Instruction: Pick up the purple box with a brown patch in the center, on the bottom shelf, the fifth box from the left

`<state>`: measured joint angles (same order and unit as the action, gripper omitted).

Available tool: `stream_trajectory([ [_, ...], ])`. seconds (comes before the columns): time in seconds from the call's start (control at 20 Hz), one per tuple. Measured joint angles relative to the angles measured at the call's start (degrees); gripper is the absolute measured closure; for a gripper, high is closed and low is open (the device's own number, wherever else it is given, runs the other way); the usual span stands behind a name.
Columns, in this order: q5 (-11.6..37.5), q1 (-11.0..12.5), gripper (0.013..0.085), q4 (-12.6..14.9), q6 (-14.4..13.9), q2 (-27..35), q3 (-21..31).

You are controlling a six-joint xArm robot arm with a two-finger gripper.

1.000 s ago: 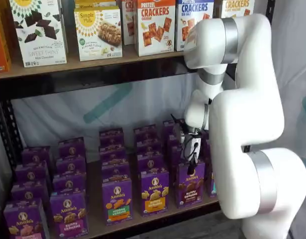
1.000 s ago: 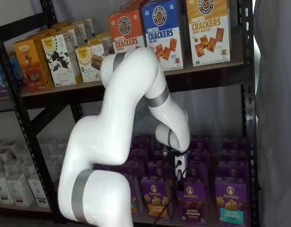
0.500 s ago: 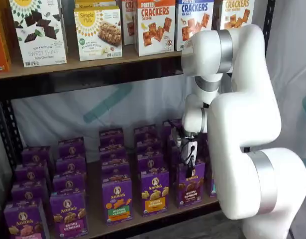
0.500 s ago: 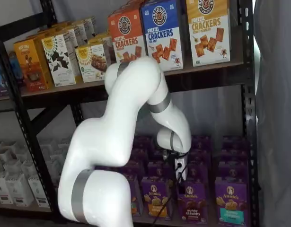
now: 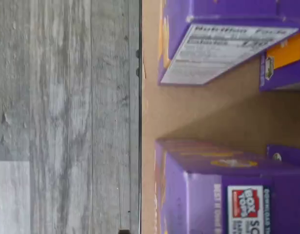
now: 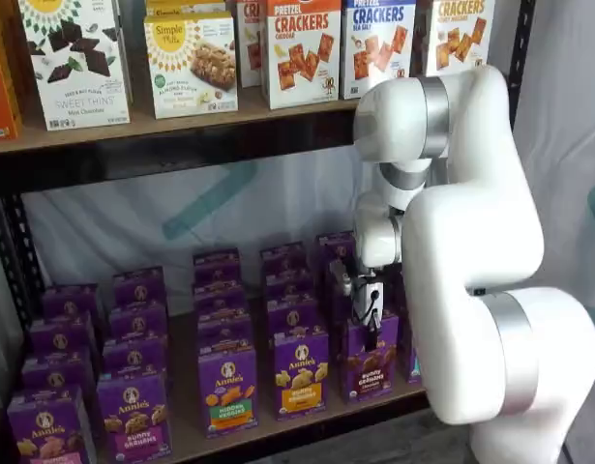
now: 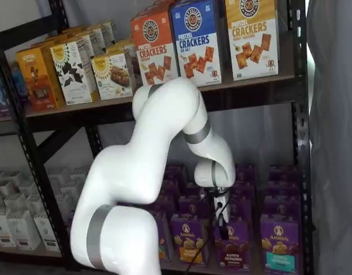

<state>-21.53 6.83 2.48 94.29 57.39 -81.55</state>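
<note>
Gripper [image 6: 368,324] hanging just above the purple box [image 6: 369,360], front row of the bottom shelf [image 6: 186,440].
Jaws wide by all signs, nothing held. Six front-row purple cartons counted in a shelf view; target second from right of them.

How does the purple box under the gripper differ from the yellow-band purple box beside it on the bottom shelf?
The purple box shows dark brown cookies over a dark band; the yellow-band box shows pale yellow ones. The gripper hangs right over the purple box, not the yellow-band box. Both are upright front-row Annie's cartons of like size.
</note>
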Motion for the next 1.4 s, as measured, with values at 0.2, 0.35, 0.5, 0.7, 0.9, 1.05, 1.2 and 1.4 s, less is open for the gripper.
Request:
stream_trajectory([
  [0.2,0.3,0.3,0.013,-1.6,1.8,0.6,-0.4],
  [0.35,0.2,0.4,0.017,-2.5,2.6,0.6,-0.4],
  [0.5,0.1,0.4,0.025,-2.9,3.1,0.5,-0.3],
  [0.7,0.6,0.4,0.033,-3.6,3.7,0.3,0.2],
  [0.9,0.6,0.3,0.037,-4.3,4.3,0.1,0.5],
  [1.05,1.5,0.2,0.037,-3.9,3.7,0.0,1.0],
  [1.2,1.7,0.1,0.037,-3.1,3.0,0.0,1.3],
  [1.4,2.0,-0.1,0.037,-4.0,3.6,-0.2,1.7],
])
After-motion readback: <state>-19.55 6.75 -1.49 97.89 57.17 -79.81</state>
